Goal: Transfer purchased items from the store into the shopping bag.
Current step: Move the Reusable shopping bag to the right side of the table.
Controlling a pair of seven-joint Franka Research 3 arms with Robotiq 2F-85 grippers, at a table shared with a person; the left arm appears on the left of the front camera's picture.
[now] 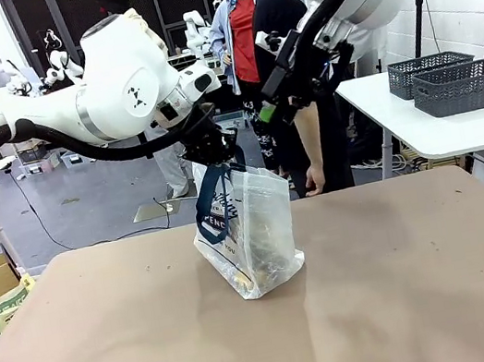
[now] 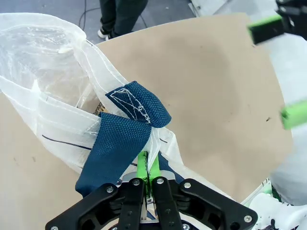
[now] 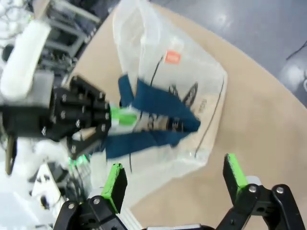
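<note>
The shopping bag point(image 1: 250, 236) stands mid-table point(image 1: 413, 301), bare tabletop on every side, its top edge pinched by the closed left gripper point(image 1: 216, 155), while the right gripper point(image 1: 270, 101) hangs above it, wide open and empty.

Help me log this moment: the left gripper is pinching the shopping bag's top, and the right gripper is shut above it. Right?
Not quite: the right gripper is open, its green pads spread wide in the right wrist view. The left gripper does pinch the shopping bag at its top.
</note>
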